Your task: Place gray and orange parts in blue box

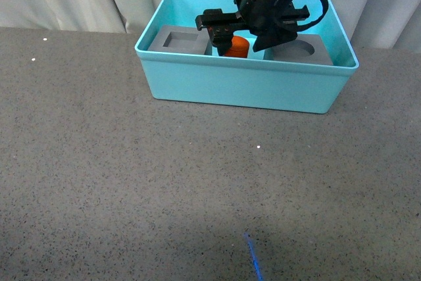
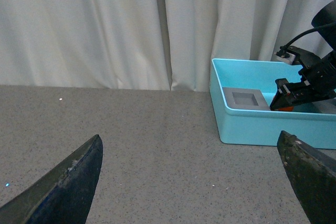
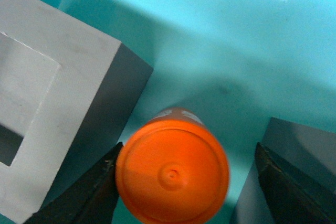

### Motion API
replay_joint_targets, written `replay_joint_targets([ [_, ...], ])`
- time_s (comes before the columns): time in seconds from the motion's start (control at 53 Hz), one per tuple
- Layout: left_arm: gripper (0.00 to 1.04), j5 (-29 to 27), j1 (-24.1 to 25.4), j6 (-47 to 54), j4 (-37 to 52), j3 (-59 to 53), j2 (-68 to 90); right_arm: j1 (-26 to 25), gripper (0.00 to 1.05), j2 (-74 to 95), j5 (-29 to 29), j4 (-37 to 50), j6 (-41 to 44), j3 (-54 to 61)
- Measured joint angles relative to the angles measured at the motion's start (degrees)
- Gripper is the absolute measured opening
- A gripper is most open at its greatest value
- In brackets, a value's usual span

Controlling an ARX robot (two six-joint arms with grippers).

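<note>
right gripper (image 1: 231, 36) open astride orange cylinder (image 3: 172, 170); left gripper (image 2: 194, 182) open, near, idle | cylinder in blue box (image 1: 237, 83) between square-recess cube (image 1: 179, 39) and round-recess cube (image 1: 300, 51) | risk: retreating finger catches cylinder, topples it

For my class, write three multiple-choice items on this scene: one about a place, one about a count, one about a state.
1. Where is the orange cylinder?
A. on the table outside the bin
B. in the blue box, between the gray cubes
C. on top of a cube

2. How many gray cubes are in the box?
A. one
B. two
C. four

3. How does the right gripper stand?
A. open around the cylinder
B. shut on a cube
C. out of view

Answers: 1 B, orange shows between both cubes; 2 B, square-recess cube and round-recess cube; 3 A, a gap shows beside one finger.
</note>
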State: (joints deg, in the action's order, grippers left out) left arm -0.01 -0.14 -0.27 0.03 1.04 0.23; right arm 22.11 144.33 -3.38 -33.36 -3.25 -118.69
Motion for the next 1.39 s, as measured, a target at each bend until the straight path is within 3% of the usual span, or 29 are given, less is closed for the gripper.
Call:
replay_joint_targets([
  [0.132, 0.98, 0.0, 0.0, 0.0, 0.0, 0.0, 0.0, -0.2, 0.97, -3.3, 0.1, 2.7, -0.9, 3.9],
  [0.32, 0.98, 0.0, 0.0, 0.0, 0.0, 0.0, 0.0, -1.6, 0.95, -14.9, 2.4, 10.5, -2.6, 14.0],
  [0.584, 0.98, 0.0, 0.0, 0.0, 0.0, 0.0, 0.0, -4.0, 0.95, -41.1, 17.5, 35.1, -0.7, 45.2],
  [0.792, 0.98, 0.0, 0.0, 0.0, 0.0, 0.0, 0.0, -7.1, 0.95, -60.1, 23.3, 41.2, 2.0, 69.7],
  [1.018, 0.98, 0.0, 0.0, 0.0, 0.0, 0.0, 0.0, -6.3, 0.95, -68.9, 30.1, 43.8, 3.5, 79.2],
  [1.112, 0.98, 0.0, 0.0, 0.0, 0.0, 0.0, 0.0, -5.5, 0.95, -70.8, 35.5, 53.7, 6.3, 85.5],
  [1.131, 0.98, 0.0, 0.0, 0.0, 0.0, 0.0, 0.0, -5.8, 0.93, -70.7, 34.3, 57.5, 6.2, 87.1],
  [1.188, 0.98, 0.0, 0.0, 0.0, 0.0, 0.0, 0.0, -8.2, 0.79, -70.7, 21.6, 76.0, 4.9, 95.8],
  [1.225, 0.98, 0.0, 0.0, 0.0, 0.0, 0.0, 0.0, -9.3, 0.7, -71.8, 17.0, 82.9, 4.6, 100.3],
  [1.395, 0.98, 0.0, 0.0, 0.0, 0.0, 0.0, 0.0, -12.4, 0.41, -79.3, 12.9, 85.9, 4.0, 106.3],
])
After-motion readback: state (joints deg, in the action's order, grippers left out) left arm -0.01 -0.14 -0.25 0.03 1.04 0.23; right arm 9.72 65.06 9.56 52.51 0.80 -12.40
